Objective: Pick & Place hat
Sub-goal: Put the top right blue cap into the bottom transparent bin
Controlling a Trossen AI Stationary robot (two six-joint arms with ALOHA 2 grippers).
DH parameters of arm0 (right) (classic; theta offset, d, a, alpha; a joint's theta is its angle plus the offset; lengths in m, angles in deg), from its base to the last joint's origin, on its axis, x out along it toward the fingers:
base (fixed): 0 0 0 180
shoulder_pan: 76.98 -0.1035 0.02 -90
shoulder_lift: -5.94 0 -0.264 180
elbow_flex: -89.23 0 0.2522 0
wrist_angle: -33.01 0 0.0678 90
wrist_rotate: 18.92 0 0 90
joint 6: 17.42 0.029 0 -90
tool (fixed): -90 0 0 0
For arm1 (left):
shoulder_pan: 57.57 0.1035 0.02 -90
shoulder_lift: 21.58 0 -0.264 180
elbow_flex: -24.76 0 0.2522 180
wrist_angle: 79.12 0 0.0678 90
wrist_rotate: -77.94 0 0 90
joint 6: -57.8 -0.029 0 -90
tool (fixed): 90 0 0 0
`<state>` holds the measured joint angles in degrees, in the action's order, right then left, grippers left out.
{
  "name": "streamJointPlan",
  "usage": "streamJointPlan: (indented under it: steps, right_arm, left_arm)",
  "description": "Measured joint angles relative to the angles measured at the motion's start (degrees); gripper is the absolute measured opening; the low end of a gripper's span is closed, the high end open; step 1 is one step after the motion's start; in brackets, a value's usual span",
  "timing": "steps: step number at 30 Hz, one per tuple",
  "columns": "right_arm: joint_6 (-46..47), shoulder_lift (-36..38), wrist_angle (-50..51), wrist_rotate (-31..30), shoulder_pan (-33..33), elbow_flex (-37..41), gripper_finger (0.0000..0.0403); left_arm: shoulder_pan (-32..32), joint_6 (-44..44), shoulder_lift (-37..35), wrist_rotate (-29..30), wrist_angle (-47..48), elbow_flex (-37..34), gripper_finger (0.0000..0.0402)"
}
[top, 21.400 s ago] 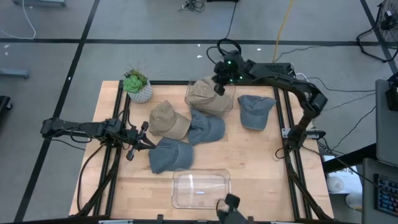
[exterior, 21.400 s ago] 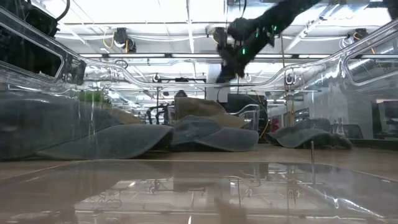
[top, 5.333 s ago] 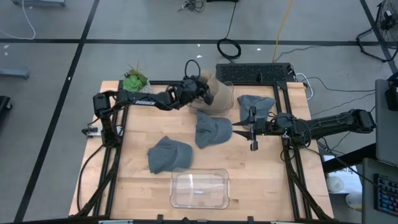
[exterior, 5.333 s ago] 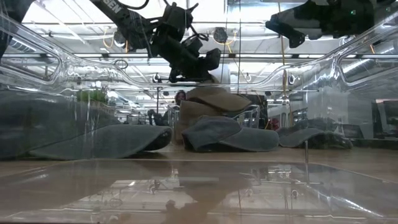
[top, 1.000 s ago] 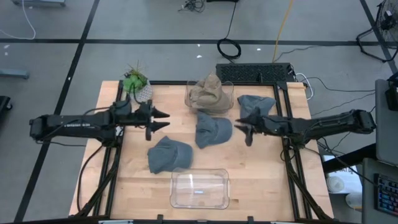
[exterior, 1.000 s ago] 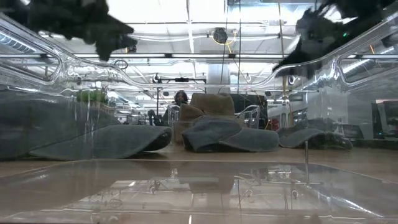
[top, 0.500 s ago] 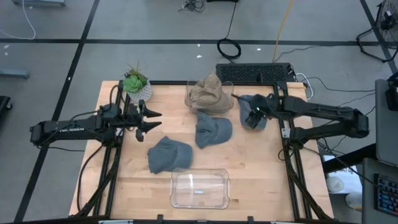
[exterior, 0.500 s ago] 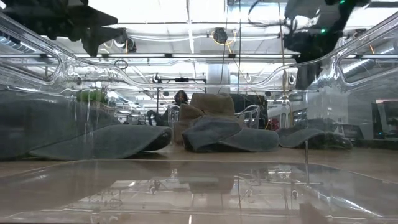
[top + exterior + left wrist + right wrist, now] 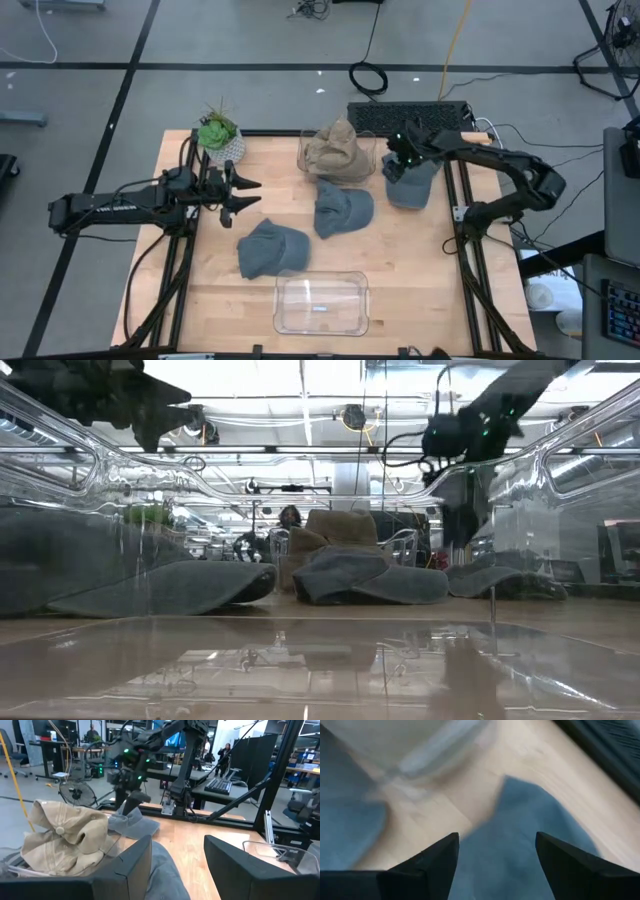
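Now, right claw (image 9: pixel 399 163): poised over the blue-grey hat (image 9: pixel 410 178) near the table's (image 9: pixel 420 270) far right corner, fingers (image 9: pixel 432 860) spread and released, nothing between them.
Left claw (image 9: pixel 245 193): fingers apart and empty, hanging above the table's left edge, beside the potted plant (image 9: pixel 220 133).
Tan hats (image 9: pixel 338 152): piled in the clear bin (image 9: pixel 303 152) at the far edge, mid-table.
Other blue-grey hats: one (image 9: pixel 342 208) at the table's centre, another (image 9: pixel 269 248) nearer the front.
Empty clear bin (image 9: pixel 322 303): against the near edge.
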<state>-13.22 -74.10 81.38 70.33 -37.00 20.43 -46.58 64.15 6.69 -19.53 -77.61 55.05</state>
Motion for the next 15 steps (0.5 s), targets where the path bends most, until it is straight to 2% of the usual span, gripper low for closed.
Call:
streamJointPlan:
  steps: [3, 8, 15]
  right_arm:
    - [-0.2, -3.5, -2.0, 2.3, 2.0, -0.6, 0.0254]
    - [2.2, -6.6, 1.8, -2.7, 3.2, -1.8, 0.0254]
    - [3.9, -7.0, 2.0, -2.5, 3.2, -1.8, 0.0254]
  left_arm:
    - [0.0, 0.1, 0.0, 0.0, 0.2, 0.0, 0.0191]
    - [0.0, 0.1, 0.0, 0.0, 0.1, 0.0, 0.0191]
    - [0.0, 0.1, 0.0, 0.0, 0.0, 0.0, 0.0191]
